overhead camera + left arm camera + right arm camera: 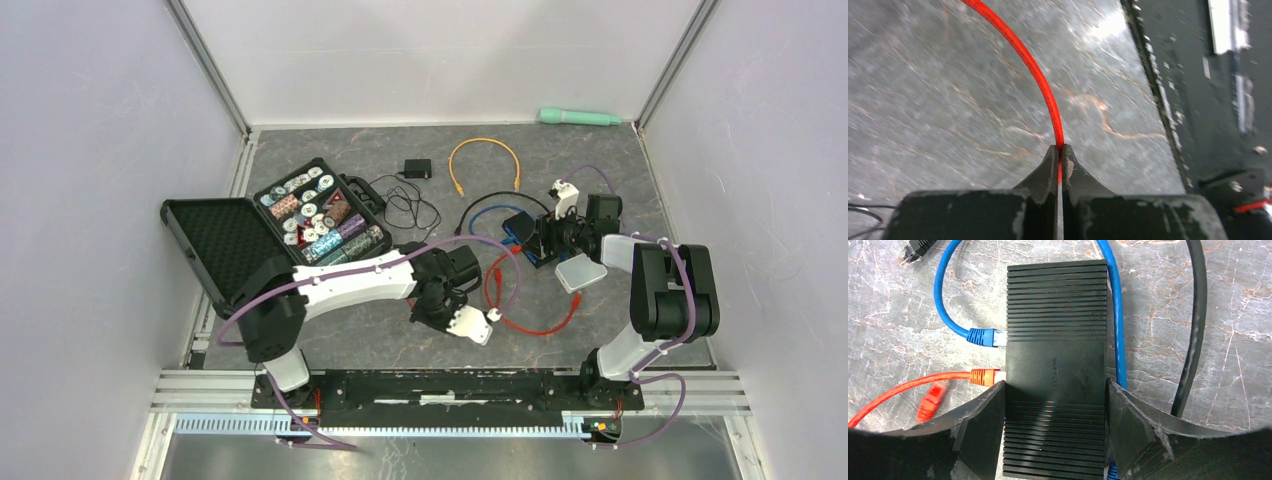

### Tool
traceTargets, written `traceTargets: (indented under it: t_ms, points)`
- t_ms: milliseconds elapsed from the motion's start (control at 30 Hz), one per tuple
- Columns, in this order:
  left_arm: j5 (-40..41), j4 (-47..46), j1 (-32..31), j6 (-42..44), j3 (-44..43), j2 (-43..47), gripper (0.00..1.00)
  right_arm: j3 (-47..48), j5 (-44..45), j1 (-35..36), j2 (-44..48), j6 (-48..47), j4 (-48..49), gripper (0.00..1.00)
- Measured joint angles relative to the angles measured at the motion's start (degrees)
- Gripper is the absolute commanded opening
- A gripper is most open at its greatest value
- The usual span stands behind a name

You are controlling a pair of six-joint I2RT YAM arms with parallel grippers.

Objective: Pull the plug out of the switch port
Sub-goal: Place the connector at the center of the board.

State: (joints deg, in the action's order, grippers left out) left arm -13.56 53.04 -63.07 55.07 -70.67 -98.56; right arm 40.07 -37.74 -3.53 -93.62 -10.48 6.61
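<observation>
1. In the top external view, the left end effector (485, 322) was seen low over the grey surface (380, 330), at the orange cable (540, 329). The right end effector (548, 245) was placed at the switch (518, 228).
2. In the left wrist view, the left end effector (1059, 152) was shown with its fingers pressed together, clamped on the orange cable (1033, 65), which arced away across the surface (948, 100).
3. In the right wrist view, the right end effector (1055, 410) was set against both sides of the switch (1055, 315), apparently gripping it. The orange plug (984, 376) was seated in a port on the switch's side, just beside the blue plug (983, 336). A black cable (1193, 340) was laid on the opposite side.
</observation>
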Motion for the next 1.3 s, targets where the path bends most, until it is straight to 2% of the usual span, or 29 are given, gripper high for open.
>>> traceTargets:
  t_ms: [267, 367, 467, 633, 800, 967, 1033, 1167, 1300]
  points:
    - [-0.5, 15.0, 0.2, -1.7, -1.2, 6.3, 0.02, 0.0, -0.3, -0.2, -0.2, 0.1, 0.4, 0.07]
    - [-1.8, 20.8, 1.7, -1.7, -5.4, 8.6, 0.02, 0.0, -0.3, -0.2, -0.2, 0.2, 0.4, 0.07]
    - [-4.2, 24.8, 5.5, -1.6, -13.9, 10.5, 0.02, 0.0, -0.3, -0.2, -0.3, 0.2, 0.5, 0.07]
    - [-5.9, 24.7, 12.5, -1.6, -27.1, 12.2, 0.02, 0.0, -0.7, -0.4, -0.4, 0.2, 0.7, 0.07]
    - [-2.9, 16.9, 16.8, -1.7, -30.3, 11.1, 0.02, -0.2, -0.9, -0.4, -0.3, 0.2, 1.0, 0.07]
    - [0.2, 4.7, 21.9, -3.2, -36.0, 0.7, 0.02, -1.7, -1.3, -0.4, 1.2, 0.3, 1.0, 0.07]
    - [1.5, 0.3, 23.1, -3.8, -41.7, -6.4, 0.02, -2.6, -1.4, -0.4, 2.1, 0.3, 0.9, 0.07]
    - [4.5, -7.6, 24.5, -4.2, -58.9, -24.6, 0.02, -3.6, -2.3, -0.4, 3.6, 0.1, -0.4, 0.07]
    - [6.9, -15.5, 24.4, -4.5, -67.6, -37.4, 0.02, -4.5, -3.0, -0.4, 4.7, -0.9, -2.1, 0.07]
